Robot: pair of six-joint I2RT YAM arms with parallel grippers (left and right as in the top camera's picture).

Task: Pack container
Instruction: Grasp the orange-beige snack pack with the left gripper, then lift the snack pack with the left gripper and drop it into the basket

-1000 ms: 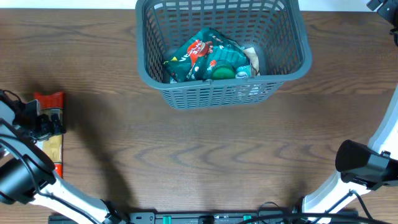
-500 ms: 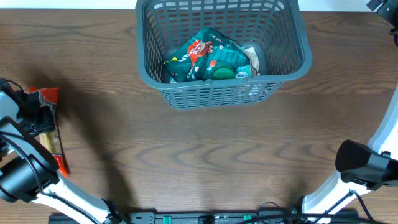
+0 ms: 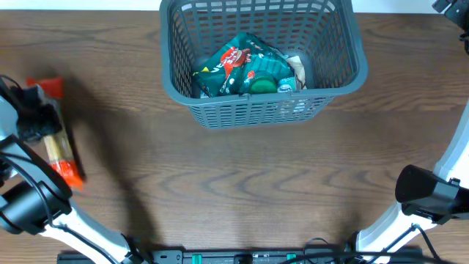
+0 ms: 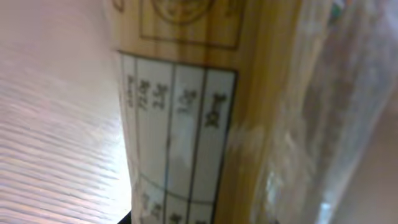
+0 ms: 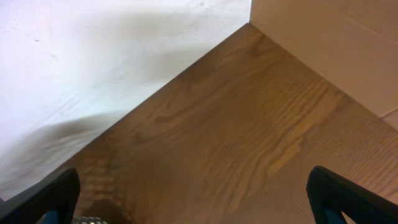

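- Now, your left gripper (image 3: 37, 121) sits at the table's (image 3: 242, 183) left edge, clamped across the middle of a long pack (image 3: 57, 150).
- That long pack has orange-red ends and a clear, yellowish middle, and it lies slanted, its near end pointing toward the table's centre.
- Up close in your left wrist view, the pack (image 4: 186, 124) fills nearly the whole frame, showing a printed label with a grid of small boxes; the print is too blurred to read.
- You'll find the basket (image 3: 256, 110) at the far middle of the table, well apart from the pack, with green snack bags (image 3: 245, 67) inside.
- Your right gripper (image 5: 199, 196) stands wide apart, holding nothing, above bare wood near the white wall (image 5: 93, 62).
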